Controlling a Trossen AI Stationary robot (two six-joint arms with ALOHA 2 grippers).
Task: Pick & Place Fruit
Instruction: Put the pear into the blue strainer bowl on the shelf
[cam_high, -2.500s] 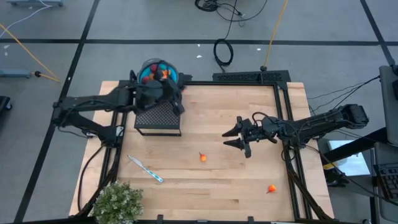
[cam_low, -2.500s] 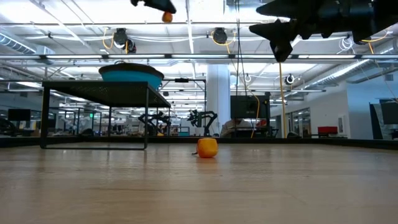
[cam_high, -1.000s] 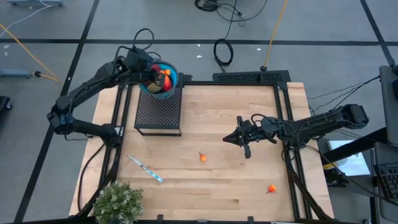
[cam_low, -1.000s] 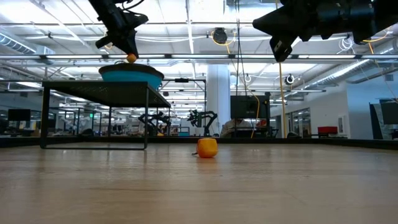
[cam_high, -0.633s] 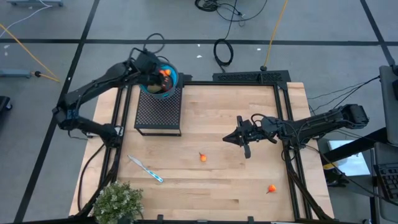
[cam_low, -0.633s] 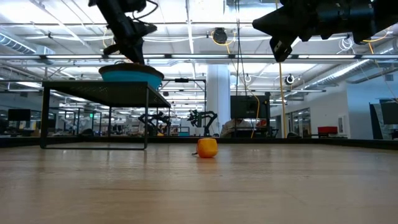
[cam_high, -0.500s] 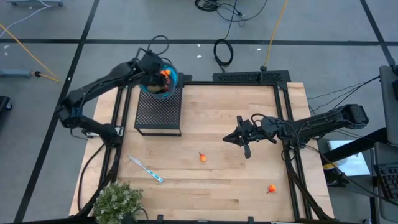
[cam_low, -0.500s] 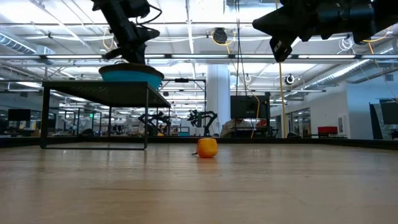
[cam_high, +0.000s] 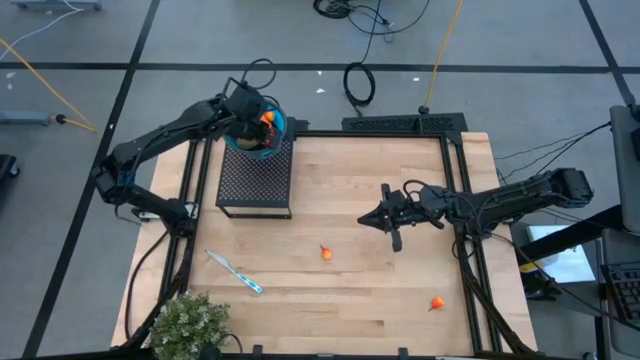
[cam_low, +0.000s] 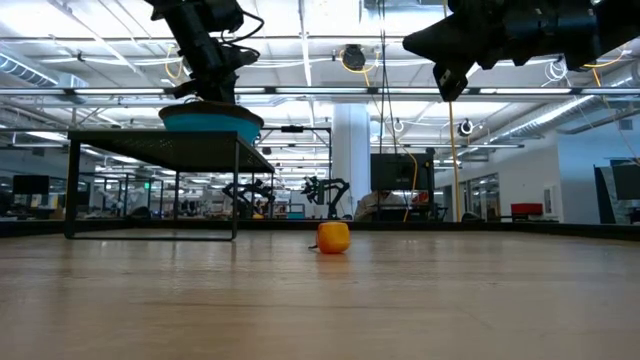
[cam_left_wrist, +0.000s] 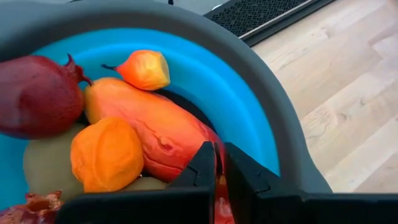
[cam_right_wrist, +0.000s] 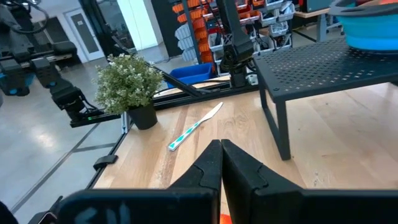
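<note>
Two orange fruit pieces (cam_high: 326, 253) (cam_high: 436, 303) lie loose on wooden counter (cam_high: 400, 300); more fruit (cam_left_wrist: 155, 134) sits in blue bowl (cam_left_wrist: 249, 118) on black mesh stand (cam_high: 255, 185). Left pincer (cam_high: 262, 122) closed above bowl. Right pincer (cam_high: 375, 222) closed, empty, mid-counter. Grey floor, cables around.

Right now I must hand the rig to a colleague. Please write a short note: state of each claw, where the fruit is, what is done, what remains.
Left claw: shut, down inside the blue bowl on the black mesh stand, fingertips against the long red-orange piece.
Right claw: shut, empty, hovering above the table right of centre.
Done: several pieces lie in the bowl, among them an orange ball and a dark red round.
Left: two orange pieces on the table, one near the centre, one near the front right.
</note>
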